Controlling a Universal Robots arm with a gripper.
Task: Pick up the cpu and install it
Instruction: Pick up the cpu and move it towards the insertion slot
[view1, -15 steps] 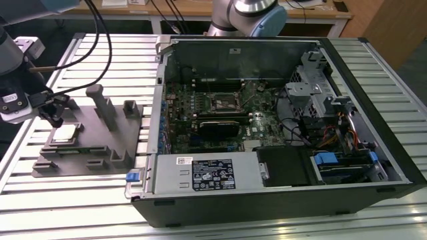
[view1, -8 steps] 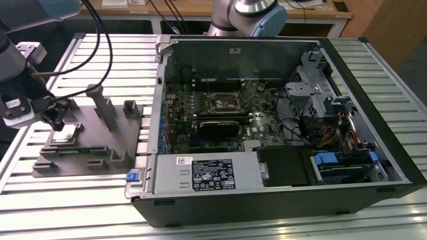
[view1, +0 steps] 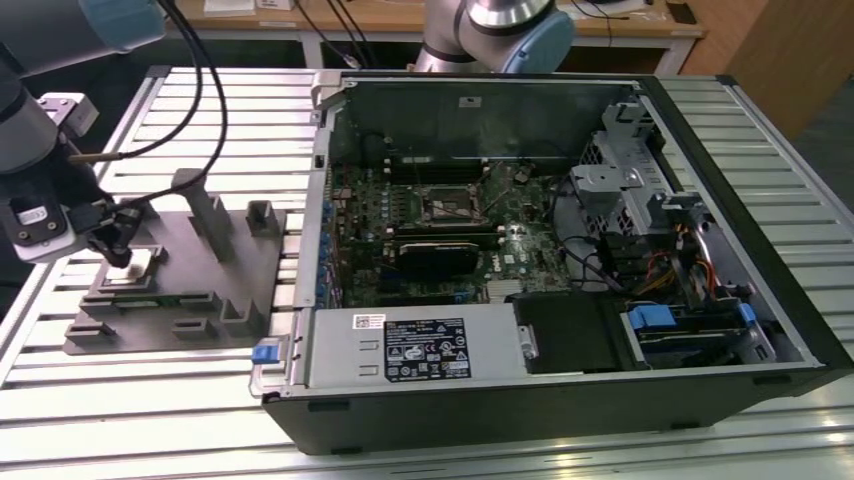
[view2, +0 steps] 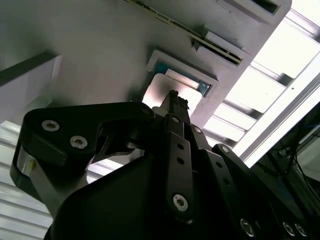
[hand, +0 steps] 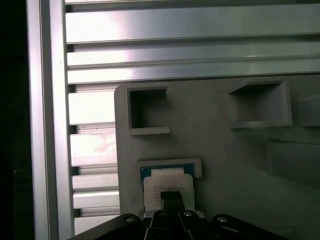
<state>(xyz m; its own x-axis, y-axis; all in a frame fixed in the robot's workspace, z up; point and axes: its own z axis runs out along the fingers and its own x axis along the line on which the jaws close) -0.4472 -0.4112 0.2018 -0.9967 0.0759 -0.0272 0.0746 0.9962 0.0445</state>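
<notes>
Early stage: the cpu (hand: 167, 184) lies in its pocket on the gray tray (view1: 187, 300) on the worktop (view1: 160, 400), not lifted. The gripper (hand: 171, 197) sits right over it, fingers seemingly drawn together, apparently gripping nothing. The motherboard socket (view1: 447, 205) awaits.

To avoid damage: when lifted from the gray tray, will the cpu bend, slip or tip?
The cpu looks like a flat, rigid plate, so it probably will not bend. Its shiny metal top may be slippery. It sits in a framed recess of the gray tray, so tilting could jam it.
</notes>
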